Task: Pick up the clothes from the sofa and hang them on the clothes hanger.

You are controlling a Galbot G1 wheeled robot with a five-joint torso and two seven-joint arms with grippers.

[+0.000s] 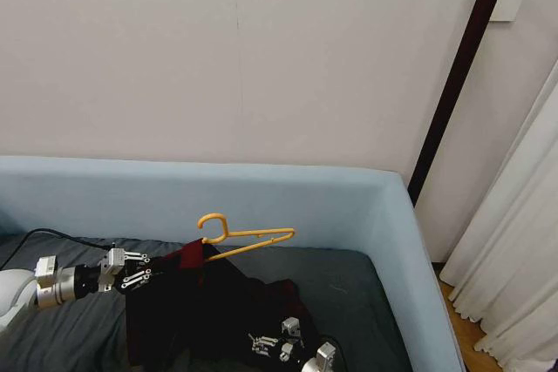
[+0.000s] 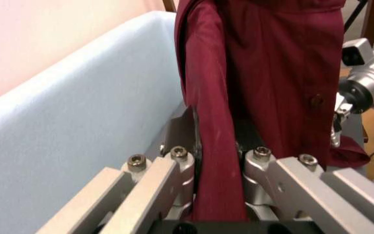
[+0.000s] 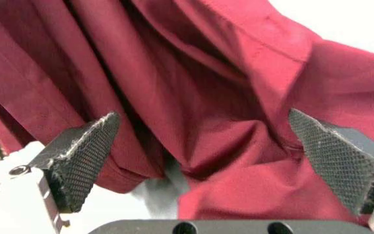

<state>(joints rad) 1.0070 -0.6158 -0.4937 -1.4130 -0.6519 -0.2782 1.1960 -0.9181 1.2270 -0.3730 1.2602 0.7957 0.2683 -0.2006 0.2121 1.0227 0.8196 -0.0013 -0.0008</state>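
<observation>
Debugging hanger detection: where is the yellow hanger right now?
Head view, low centre: the yellow clothes hanger is before the pale blue sofa backrest, one end in the dark red shirt held by the left gripper.

Home setting (living-room look): pale blue sofa (image 1: pixel 261 193) against plain wall (image 1: pixel 218 58), white floor-length curtains (image 1: pixel 514 259).

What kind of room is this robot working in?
Likely a home living room: a blue sofa, white curtains beside it, and a red shirt with a yellow hanger. The left gripper grips the shirt; the right gripper is open around it.
</observation>
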